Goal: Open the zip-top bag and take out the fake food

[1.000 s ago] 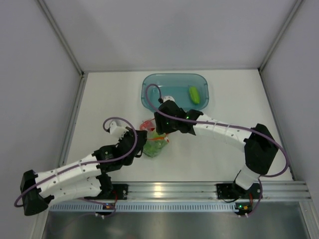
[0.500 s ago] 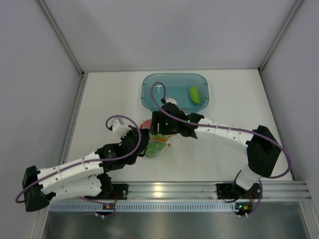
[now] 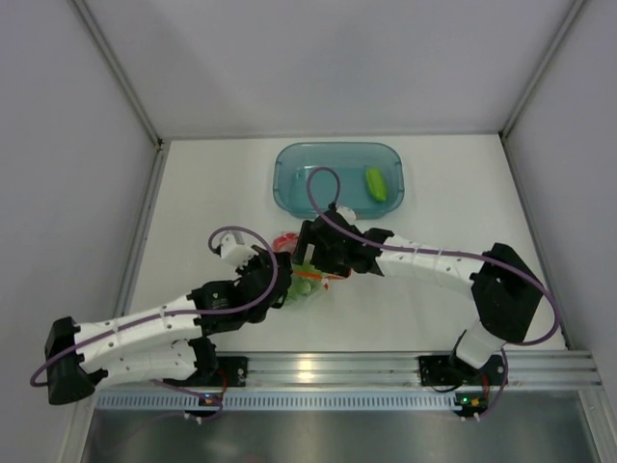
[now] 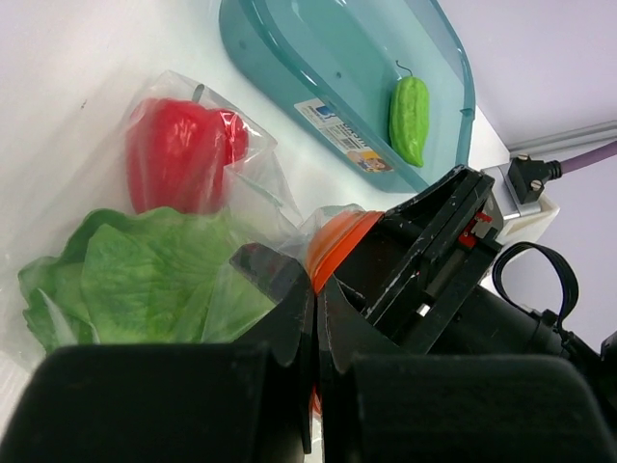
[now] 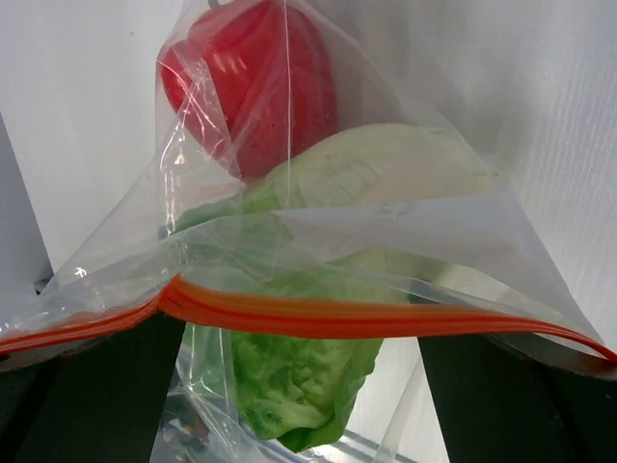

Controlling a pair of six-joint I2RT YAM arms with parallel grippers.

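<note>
While the zip-top bag [image 3: 307, 282] lies on the surface [image 3: 212, 193] between my arms, I'm on the opening step. The red pepper [image 4: 178, 164] and cabbage [image 4: 145, 280] sit inside the film. The cucumber [image 3: 376, 183] is already over in the teal bin [image 3: 289, 178].

My left end effector [image 4: 314, 309] has its fingers pressed together, seemingly pinching film just beside the orange-red zip strip [image 5: 289, 315]. My right end effector [image 3: 310, 260] hangs with its jaws spread wide. The strip runs across in front of them, clamped by neither.

I judge that the next move is for the right to close on the opposite lip. Then the two pull apart, gently, or the slick plastic slips. My left arm reaches low and diagonal from its base. My right arm arcs in from the right, wrist tipped down beside the left one.
</note>
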